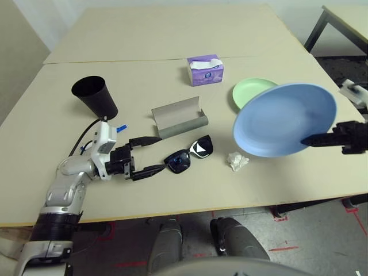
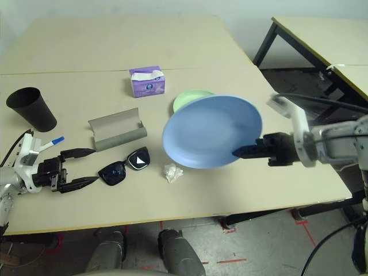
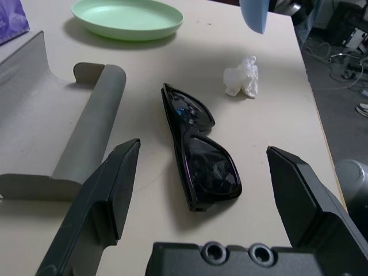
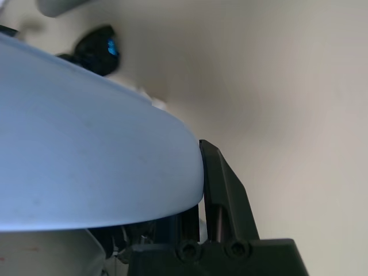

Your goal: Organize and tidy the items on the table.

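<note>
My right gripper (image 1: 306,140) is shut on the rim of the blue plate (image 1: 284,118), holding it tilted in the air above the table (image 1: 144,34), right of the green plate (image 1: 253,91). The left gripper (image 1: 160,154) is open and low over the table, its fingertips just left of the black sunglasses (image 1: 190,154), one on each side of their near end. Behind the sunglasses lies the open grey glasses case (image 1: 178,117). A crumpled tissue (image 1: 237,160) sits under the raised plate. The black cup (image 1: 95,96) stands at far left, and a blue-capped marker (image 2: 56,140) peeks out beside my left wrist.
The purple tissue box (image 1: 205,70) stands near the seam across the table. A separate table with dark metal legs (image 1: 339,23) is at the back right. The table's right edge runs close under my right arm.
</note>
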{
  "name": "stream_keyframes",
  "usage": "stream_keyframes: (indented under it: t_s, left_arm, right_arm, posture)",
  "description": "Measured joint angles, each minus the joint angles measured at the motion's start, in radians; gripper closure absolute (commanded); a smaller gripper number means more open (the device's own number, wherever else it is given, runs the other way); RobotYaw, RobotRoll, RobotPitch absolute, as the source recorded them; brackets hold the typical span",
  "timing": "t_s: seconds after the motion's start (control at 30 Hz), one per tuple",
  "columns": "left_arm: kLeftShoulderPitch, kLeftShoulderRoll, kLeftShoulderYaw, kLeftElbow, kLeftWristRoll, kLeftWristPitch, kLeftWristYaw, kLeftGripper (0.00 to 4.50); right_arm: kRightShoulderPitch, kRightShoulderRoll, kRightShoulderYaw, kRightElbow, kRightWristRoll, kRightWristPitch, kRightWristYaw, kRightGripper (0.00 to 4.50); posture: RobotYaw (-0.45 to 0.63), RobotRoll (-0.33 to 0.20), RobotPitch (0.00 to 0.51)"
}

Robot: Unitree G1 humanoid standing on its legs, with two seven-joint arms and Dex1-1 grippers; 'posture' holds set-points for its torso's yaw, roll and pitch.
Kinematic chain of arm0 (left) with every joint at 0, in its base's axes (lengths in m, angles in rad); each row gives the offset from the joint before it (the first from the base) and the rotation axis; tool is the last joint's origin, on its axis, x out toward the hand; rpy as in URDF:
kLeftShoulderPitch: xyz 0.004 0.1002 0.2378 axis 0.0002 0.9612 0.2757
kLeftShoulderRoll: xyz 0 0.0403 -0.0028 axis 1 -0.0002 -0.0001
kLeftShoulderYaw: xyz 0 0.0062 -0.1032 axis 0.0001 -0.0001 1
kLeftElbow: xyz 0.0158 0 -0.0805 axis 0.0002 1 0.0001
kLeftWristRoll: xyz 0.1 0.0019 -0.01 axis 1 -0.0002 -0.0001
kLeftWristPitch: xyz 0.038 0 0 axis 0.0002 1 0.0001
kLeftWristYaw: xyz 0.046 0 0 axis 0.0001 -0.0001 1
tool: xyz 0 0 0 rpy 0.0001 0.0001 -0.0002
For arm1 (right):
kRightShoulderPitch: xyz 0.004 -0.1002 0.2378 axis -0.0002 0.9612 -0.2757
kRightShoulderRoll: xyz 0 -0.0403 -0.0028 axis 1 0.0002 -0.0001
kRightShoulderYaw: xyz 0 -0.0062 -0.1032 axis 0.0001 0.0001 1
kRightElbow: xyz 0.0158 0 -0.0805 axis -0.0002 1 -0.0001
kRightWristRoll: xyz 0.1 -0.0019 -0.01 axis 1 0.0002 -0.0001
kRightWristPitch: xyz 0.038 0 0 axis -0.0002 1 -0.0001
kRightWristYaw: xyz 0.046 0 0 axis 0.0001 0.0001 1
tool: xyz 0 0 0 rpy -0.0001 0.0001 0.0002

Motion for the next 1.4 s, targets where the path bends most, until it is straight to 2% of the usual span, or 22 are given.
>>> stream_keyframes:
  t_s: [0.1, 0.27, 0.37, 0.47, 0.6, 0.73, 1.1, 1.4]
  left_arm:
    - [0.009, -0.003, -0.004, -0.015, 0.000, 0.003, 0.012, 0.00]
    - [0.042, -0.004, -0.002, -0.067, -0.003, 0.019, 0.041, 0.00]
    - [0.064, -0.003, -0.003, -0.072, 0.000, 0.010, 0.039, 0.00]
    - [0.071, -0.003, -0.006, -0.063, 0.003, -0.012, 0.031, 0.00]
    - [0.074, -0.004, -0.006, -0.017, 0.012, -0.053, 0.014, 0.00]
    - [0.093, -0.011, -0.006, 0.016, 0.022, -0.092, 0.002, 0.00]
    - [0.134, -0.027, -0.016, 0.019, 0.038, -0.129, -0.001, 0.00]
    - [0.133, -0.034, -0.021, 0.008, 0.039, -0.129, 0.003, 0.00]
  right_arm:
    - [-0.152, 0.065, 0.115, 0.128, -0.090, -0.003, 0.067, 4.48]
    - [-0.362, 0.179, 0.335, 0.457, -0.348, -0.136, 0.262, 4.48]
    - [-0.456, 0.260, 0.404, 0.693, -0.505, -0.246, 0.355, 4.48]
    - [-0.515, 0.321, 0.415, 0.887, -0.639, -0.346, 0.405, 4.48]
    - [-0.540, 0.367, 0.378, 1.053, -0.770, -0.468, 0.404, 4.48]
    - [-0.540, 0.379, 0.295, 1.127, -0.850, -0.535, 0.365, 4.48]
    - [-0.589, 0.406, 0.007, 1.163, -0.901, -0.541, 0.229, 4.48]
    - [-0.576, 0.419, -0.059, 1.165, -0.975, -0.541, 0.206, 4.48]
  posture:
    - [-0.07, 0.000, 0.164]
    - [-0.06, 0.000, 0.163]
    - [-0.05, 0.000, 0.167]
    - [-0.04, 0.000, 0.168]
    - [-0.03, 0.000, 0.167]
    - [-0.03, 0.000, 0.165]
    - [-0.04, 0.000, 0.167]
    - [-0.02, 0.000, 0.175]
